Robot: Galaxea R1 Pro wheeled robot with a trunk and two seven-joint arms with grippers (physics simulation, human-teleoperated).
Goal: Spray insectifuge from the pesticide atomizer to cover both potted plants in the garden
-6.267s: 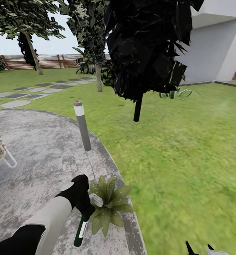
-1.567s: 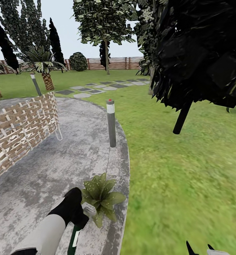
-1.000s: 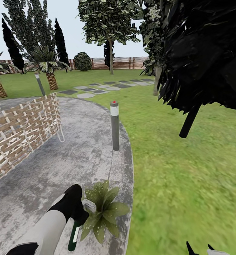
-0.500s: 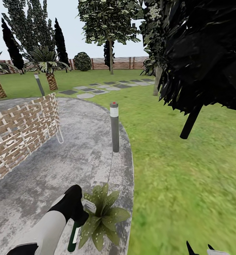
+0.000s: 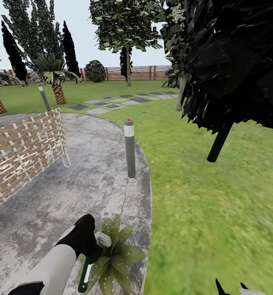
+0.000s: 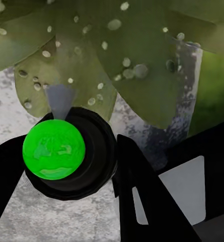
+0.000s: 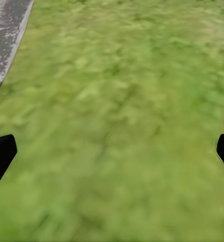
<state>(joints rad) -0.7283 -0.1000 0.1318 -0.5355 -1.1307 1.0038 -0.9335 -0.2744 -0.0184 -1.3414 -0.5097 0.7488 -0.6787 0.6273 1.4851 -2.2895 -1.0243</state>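
Clamped in the left gripper (image 5: 88, 246) — pesticide atomizer (image 5: 86, 271), dark green body hanging below the black fingers, whitish trigger head (image 5: 103, 239) pushed up against the leaves of the potted plant (image 5: 113, 258). Seen from the head: plant low at the rim of the grey patio (image 5: 71, 184), just short of the lawn (image 5: 210, 196); grey bollard (image 5: 129, 148) farther along the same rim, well apart; woven-backed chair (image 5: 21, 151) off to the left side. Right gripper (image 5: 230, 288) barely peeking in at the lower edge over grass, fingertips spread, empty.

From the left wrist: broad olive leaves (image 6: 137, 55) speckled with pale droplets right ahead of the nozzle, a bright green round cap (image 6: 54, 148) seated in a black collar, black fingers either side. Speckling suggests spray already landing, though how complete the cover is — hard to judge from here.

From the right wrist: open grass, fingertips (image 7: 1, 154) wide apart at the frame's edges, a sliver of paving in one corner.

To do this step well: keep the nozzle aimed at the rosette's centre, back off slightly rather than pressing into the leaves, sweep slowly across the outer leaves so none stay dry. Hold the grip firm; avoid tilting the bottle off target. Second plant to be found afterwards.
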